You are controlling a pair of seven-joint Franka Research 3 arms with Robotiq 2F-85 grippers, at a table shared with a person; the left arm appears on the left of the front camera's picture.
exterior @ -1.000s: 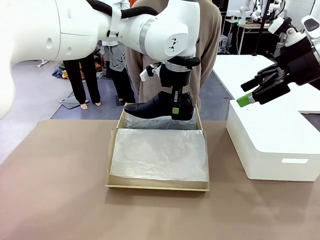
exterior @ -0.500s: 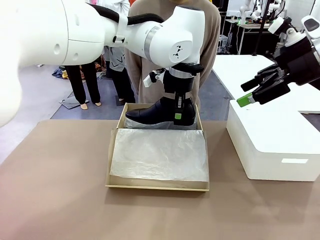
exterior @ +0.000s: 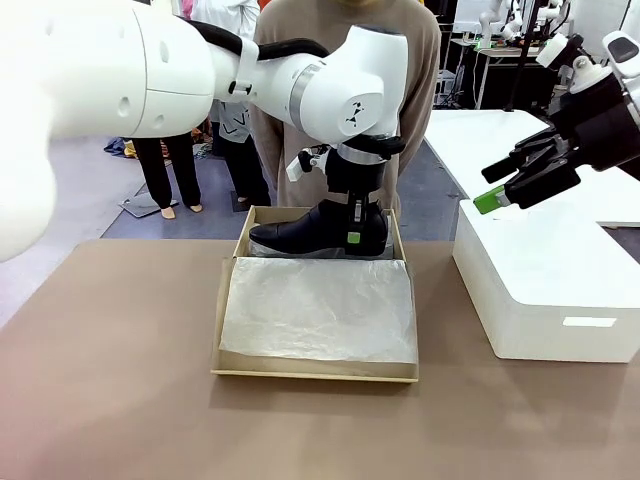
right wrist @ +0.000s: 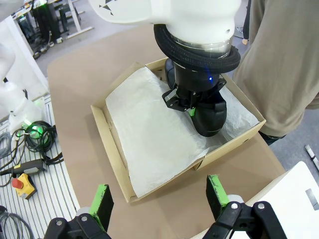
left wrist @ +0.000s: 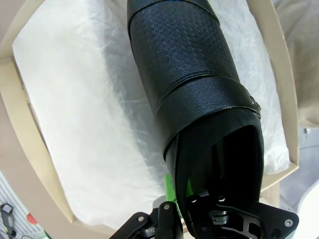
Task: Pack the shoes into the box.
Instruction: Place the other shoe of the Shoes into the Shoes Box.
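Holding one shoe (exterior: 318,228) by its heel rim, my left gripper (exterior: 352,237) is pinched nearly closed over the far end of the box (exterior: 315,374). Sole contact with the paper (exterior: 320,310) looks unclear, so releasing high could tip it. My right gripper (exterior: 500,187) hangs wide apart, empty.

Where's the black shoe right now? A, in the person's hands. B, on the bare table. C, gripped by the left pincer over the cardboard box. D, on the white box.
C: the left pincer grips the black shoe by its heel collar, over the tissue paper in the shoebox.
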